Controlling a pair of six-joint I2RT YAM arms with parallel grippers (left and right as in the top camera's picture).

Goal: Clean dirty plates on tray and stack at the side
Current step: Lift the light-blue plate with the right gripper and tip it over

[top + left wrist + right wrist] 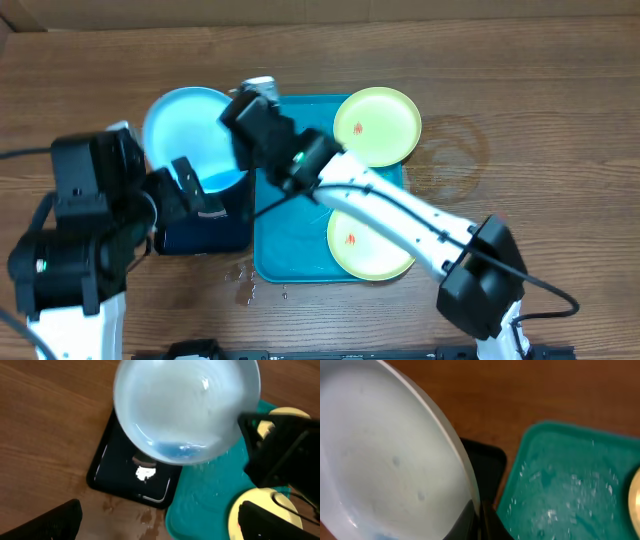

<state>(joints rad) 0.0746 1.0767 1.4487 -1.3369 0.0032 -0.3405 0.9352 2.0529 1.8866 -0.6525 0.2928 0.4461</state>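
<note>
Over the black tray [125, 480], beside the blue tray [290, 250], the right gripper [479, 522] pinches the tilted blue plate [190, 135] by its rim while the left gripper [198, 190] gapes empty, so best hold that pinch firm and let the water [175, 450] drain before stacking aside.

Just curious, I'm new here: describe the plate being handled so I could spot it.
Find the big turquoise tray. Off its left edge, above the black tray, the right gripper holds a plate. It alone is light blue; the two others are yellow-green.
</note>
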